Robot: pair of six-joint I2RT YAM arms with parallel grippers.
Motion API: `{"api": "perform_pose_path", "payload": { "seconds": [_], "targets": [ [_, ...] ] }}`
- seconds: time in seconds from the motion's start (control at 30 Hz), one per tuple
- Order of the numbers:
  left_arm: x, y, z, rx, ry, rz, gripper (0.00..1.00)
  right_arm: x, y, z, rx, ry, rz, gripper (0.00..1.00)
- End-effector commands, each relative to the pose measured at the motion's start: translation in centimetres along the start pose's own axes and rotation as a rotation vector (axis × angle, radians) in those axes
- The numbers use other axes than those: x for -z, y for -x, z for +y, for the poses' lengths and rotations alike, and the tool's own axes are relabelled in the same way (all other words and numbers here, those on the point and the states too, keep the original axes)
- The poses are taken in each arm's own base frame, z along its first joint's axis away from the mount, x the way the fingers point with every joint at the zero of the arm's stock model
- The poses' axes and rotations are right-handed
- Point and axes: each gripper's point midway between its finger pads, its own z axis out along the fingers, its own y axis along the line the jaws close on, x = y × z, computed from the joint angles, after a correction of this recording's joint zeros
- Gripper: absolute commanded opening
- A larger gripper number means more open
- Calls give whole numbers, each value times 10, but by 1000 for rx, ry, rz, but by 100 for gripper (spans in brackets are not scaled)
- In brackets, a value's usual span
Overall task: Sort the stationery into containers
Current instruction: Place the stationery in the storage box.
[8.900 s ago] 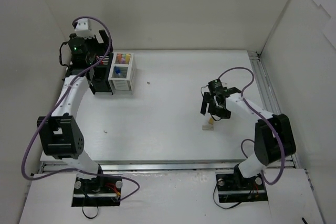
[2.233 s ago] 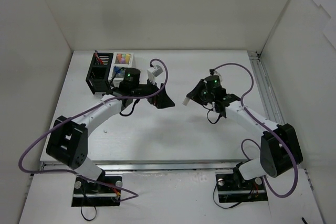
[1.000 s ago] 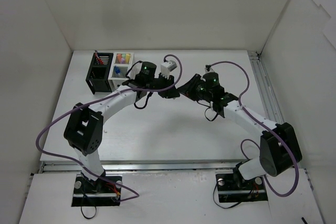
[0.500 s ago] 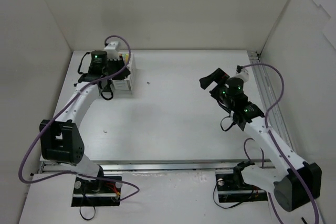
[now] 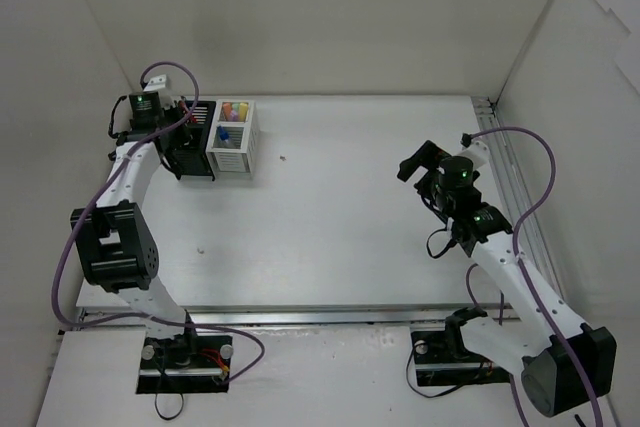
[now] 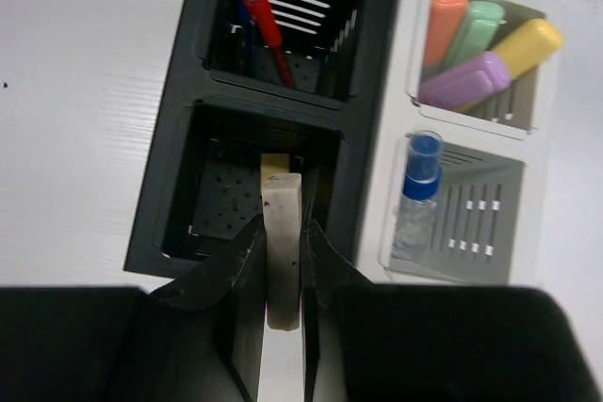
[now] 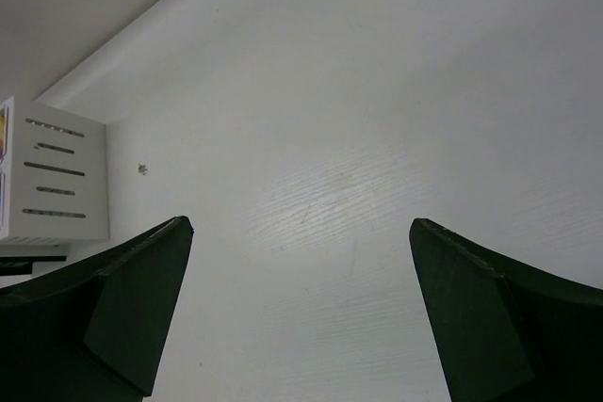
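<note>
Currently left gripper clamps a small beige rectangular eraser over the nearer compartment of the black slatted organizer; right gripper spread wide above white counter.

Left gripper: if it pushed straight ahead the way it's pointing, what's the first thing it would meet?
Probably the black organizer: the left gripper, shut on a beige eraser, aims into the compartment next to the one holding the red pen. A pale piece seems to lie inside; depth is unclear.
</note>
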Motion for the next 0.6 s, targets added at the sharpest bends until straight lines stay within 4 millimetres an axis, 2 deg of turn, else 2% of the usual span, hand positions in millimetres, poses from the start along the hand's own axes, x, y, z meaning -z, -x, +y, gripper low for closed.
{"api": "perform_pose_path", "payload": {
  "seconds": [0.0,0.17,0.2,0.23,0.33,0.37,0.47,0.53,0.57],
  "targets": [
    [7,52,13,-27,39,-145,0,-6,15,0,23,-11,-44,98],
    [-16,50,22,-49,43,-136,2,-16,6,-2,35,-11,7,98],
    [-16,57,20,-55,41,-142,2,-21,4,-4,36,-22,19,98],
    [-24,49,23,-53,42,-108,2,-23,2,-2,35,-12,34,98],
    [-31,48,23,-53,37,-104,4,-30,-3,-3,35,-16,63,98],
    [-32,47,23,-50,36,-106,11,-34,-4,-5,35,-23,72,98],
    [-32,47,24,-54,37,-110,18,-38,-5,-3,33,-20,87,98],
    [-28,47,24,-56,41,-108,27,-39,-4,-4,30,-21,89,98],
    [-27,44,25,-61,47,-102,34,-40,-4,-6,29,-26,89,98]
  ]
}}
